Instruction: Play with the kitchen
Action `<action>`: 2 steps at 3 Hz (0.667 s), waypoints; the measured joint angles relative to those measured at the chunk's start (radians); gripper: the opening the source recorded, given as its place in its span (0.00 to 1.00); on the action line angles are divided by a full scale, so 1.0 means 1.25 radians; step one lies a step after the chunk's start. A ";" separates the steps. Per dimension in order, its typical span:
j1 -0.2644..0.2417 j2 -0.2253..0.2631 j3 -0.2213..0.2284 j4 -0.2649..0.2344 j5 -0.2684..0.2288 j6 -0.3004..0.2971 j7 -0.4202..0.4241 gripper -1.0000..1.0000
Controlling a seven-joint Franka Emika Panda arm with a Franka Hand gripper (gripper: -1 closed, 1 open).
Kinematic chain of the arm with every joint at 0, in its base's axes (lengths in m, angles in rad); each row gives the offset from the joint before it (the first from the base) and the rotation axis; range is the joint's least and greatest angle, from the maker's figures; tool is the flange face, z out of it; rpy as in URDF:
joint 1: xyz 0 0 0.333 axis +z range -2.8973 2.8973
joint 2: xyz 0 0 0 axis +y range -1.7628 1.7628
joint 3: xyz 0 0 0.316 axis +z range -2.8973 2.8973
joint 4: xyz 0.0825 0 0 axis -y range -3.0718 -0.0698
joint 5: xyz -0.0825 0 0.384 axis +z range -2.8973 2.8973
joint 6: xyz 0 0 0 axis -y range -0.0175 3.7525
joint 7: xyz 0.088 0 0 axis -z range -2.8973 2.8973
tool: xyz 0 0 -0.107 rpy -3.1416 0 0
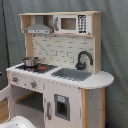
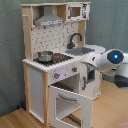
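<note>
The kitchen stands on a wood floor before a grey curtain, with a small pot on the stovetop at one end of the worktop and the sink with its black faucet near the other end. In the second exterior view the oven door hangs open — the arm is just beside the rounded end of the worktop. I cannot tell the state of the gripper.

Matt white and pale wood kitchen, shiny metal pot, glossy white robot arm.
</note>
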 joint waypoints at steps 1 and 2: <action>-0.014 -0.014 0.025 0.033 -0.071 -0.004 0.000 1.00; -0.038 -0.032 0.060 0.071 -0.157 -0.002 0.000 1.00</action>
